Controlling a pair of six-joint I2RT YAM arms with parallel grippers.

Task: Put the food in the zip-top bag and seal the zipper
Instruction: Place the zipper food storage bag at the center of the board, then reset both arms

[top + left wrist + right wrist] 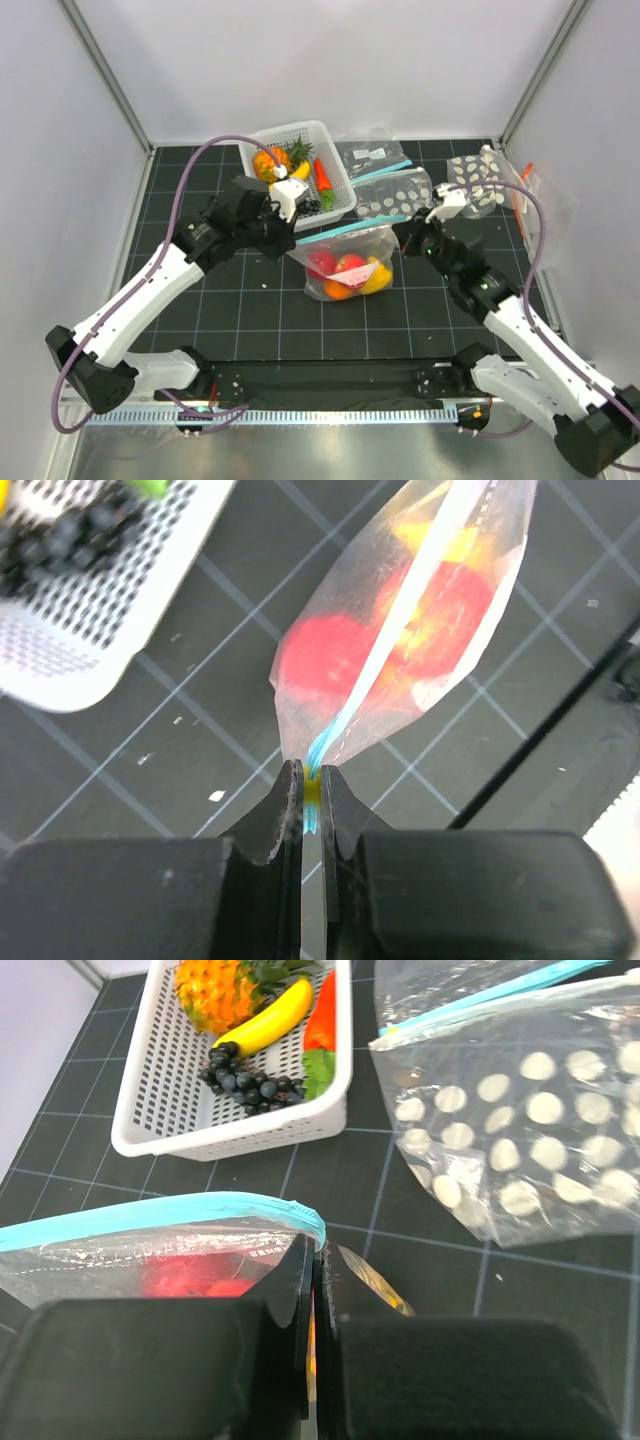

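Note:
The zip-top bag (350, 265) hangs upright over the black mat between my two grippers. Its teal zipper (345, 229) runs taut along the top. The food (346, 274) sits inside at the bottom: red, orange and yellow pieces. My left gripper (296, 238) is shut on the zipper's left end, and the left wrist view shows the teal strip (345, 718) pinched between the jaws (312, 785). My right gripper (402, 232) is shut on the bag's right top corner, just under the end of the zipper (150, 1215), with the jaws (317, 1252) pressed together.
A white basket (343, 182) behind the bag holds a pineapple (210, 990), a banana (265, 1022), dark grapes and a red piece. Clear bags with white dots (395, 195) (475, 180) and a printed bag (370, 157) lie at the back right.

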